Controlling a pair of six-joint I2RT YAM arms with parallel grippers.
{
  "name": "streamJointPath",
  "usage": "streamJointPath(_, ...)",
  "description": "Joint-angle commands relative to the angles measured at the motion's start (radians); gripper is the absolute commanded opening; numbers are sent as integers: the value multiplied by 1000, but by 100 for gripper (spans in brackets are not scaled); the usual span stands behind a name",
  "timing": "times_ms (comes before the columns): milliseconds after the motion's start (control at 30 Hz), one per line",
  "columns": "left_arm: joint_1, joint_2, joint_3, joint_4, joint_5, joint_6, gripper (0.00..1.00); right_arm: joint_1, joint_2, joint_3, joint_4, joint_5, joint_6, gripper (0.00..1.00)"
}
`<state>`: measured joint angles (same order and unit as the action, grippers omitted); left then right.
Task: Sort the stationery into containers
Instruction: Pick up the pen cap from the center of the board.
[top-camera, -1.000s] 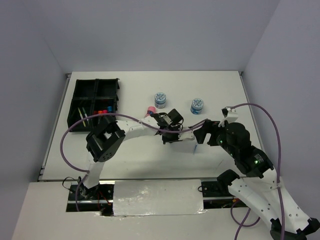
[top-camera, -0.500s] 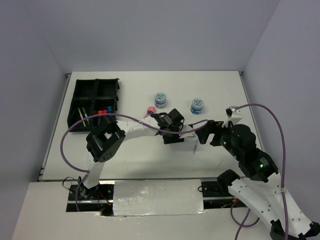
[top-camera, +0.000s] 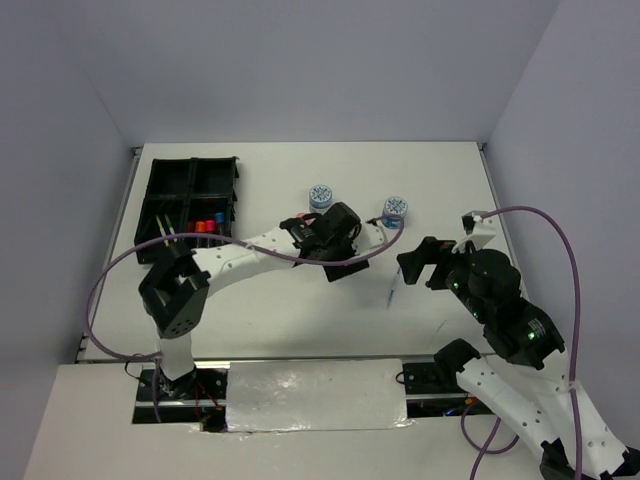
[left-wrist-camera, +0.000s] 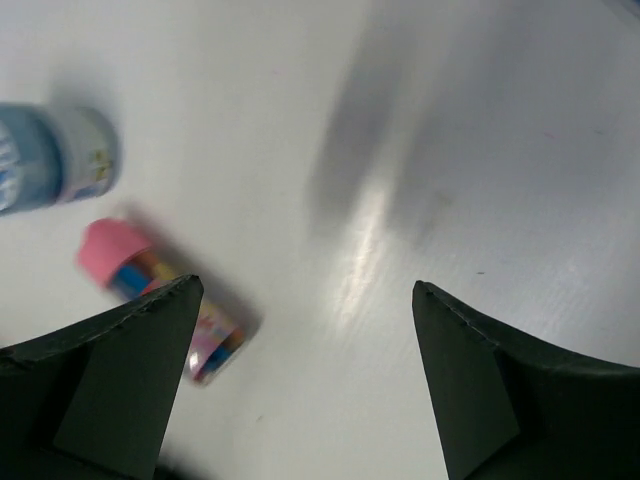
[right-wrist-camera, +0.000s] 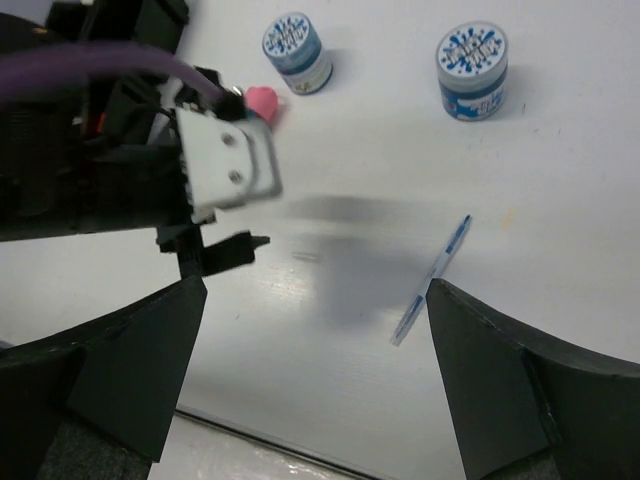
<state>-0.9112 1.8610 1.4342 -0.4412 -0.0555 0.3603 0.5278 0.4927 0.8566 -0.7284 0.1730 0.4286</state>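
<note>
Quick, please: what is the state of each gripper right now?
Left gripper: open, holding nothing.
Right gripper: open, holding nothing; the pen lies free under it.

The table (left-wrist-camera: 470, 140) is smooth white with a soft sheen, a glare streak at mid frame in the left wrist view; the pink tube (left-wrist-camera: 150, 285), lower left there, has a matt cap and a glossy printed wrap. The organiser tray (top-camera: 170, 180), upper left from above, looks like hard black plastic; the strip (top-camera: 315, 395) along the bottom is crinkled silvery foil.
</note>
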Motion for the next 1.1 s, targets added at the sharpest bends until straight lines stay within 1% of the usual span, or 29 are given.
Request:
streamJointPath(0, 6, -98, 35, 33, -288, -275, 99, 3, -20, 68, 0, 60, -17, 100)
streamJointPath(33, 8, -111, 48, 18, -343, -349, 99, 1, -14, 77, -3, 68, -19, 100)
streamJointPath(67, 12, -140, 67, -29, -384, -457, 99, 0, -8, 82, -8, 78, -14, 100)
streamJointPath(100, 18, -154, 74, -56, -404, -656, 99, 1, 0, 85, -17, 88, -11, 100)
streamJointPath(167, 34, -181, 74, -106, -373, -830, 99, 0, 26, 94, -28, 121, 5, 100)
streamJointPath(200, 40, -209, 51, -103, -327, -951, 90, 1, 43, 102, -32, 135, 10, 100)
streamJointPath(233, 40, -224, 33, -100, -333, -1025, 91, 3, 50, 107, -35, 144, 13, 100)
streamJointPath(267, 38, -249, -10, -97, -327, -1100, 97, 1, 56, 113, -45, 152, 22, 100)
streamJointPath(300, 34, -261, -35, -96, -336, -1262, 99, 1, 63, 116, -49, 158, 25, 100)
streamJointPath(333, 17, -272, -58, -115, -360, -1366, 99, 0, 70, 122, -52, 163, 25, 100)
streamJointPath(367, 12, -296, -117, -137, -391, -1482, 99, 0, 75, 125, -60, 167, 32, 100)
streamJointPath(400, 6, -312, -156, -137, -392, -1685, 99, -2, 76, 127, -63, 168, 36, 100)
streamJointPath(433, -11, -328, -194, -122, -389, -1771, 99, 0, 72, 121, -60, 165, 41, 100)
streamJointPath(467, -15, -351, -265, -111, -374, -1867, 99, -2, 67, 113, -55, 145, 44, 100)
streamJointPath(500, -21, -356, -290, -81, -372, -2014, 99, 0, 55, 101, -45, 138, 47, 100)
streamJointPath(533, -41, -353, -300, -83, -382, -2066, 99, -2, 49, 96, -43, 129, 55, 100)
streamJointPath(567, -54, -320, -263, -115, -412, -2172, 99, 0, 40, 85, -36, 112, 56, 100)
streamJointPath(600, -66, -286, -217, -166, -438, -2221, 99, -2, 35, 85, -31, 105, 58, 100)
streamJointPath(633, -89, -243, -163, -308, -463, -2262, 99, 0, 33, 79, -29, 99, 58, 100)
streamJointPath(667, -95, -141, -36, -388, -481, -2355, 99, -2, 33, 79, -32, 97, 59, 100)
streamJointPath(700, -95, -87, 33, -471, -448, -2402, 99, 0, 33, 84, -35, 100, 59, 100)
streamJointPath(733, -88, -33, 96, -599, -422, -2428, 99, 0, 33, 88, -42, 105, 59, 100)
streamJointPath(767, -87, 63, 221, -649, -405, -2458, 99, 0, 30, 90, -51, 109, 56, 100)
streamJointPath(833, -97, 140, 346, -708, -377, -2486, 98, -2, 14, 91, -55, 114, 46, 100)
streamJointPath(867, -98, 192, 363, -734, -366, -2521, 97, -2, 7, 91, -60, 114, 42, 100)
streamJointPath(933, -98, 223, 349, -728, -337, -2563, 93, -2, -9, 99, -72, 106, 30, 100)
streamJointPath(967, -98, 225, 330, -685, -328, -2595, 90, -2, -14, 104, -87, 108, 29, 100)
streamJointPath(1000, -97, 224, 307, -665, -323, -2610, 84, -2, -20, 110, -94, 108, 26, 100)
streamJointPath(1067, -97, 225, 269, -640, -317, -2652, 81, -2, -31, 116, -101, 91, 16, 100)
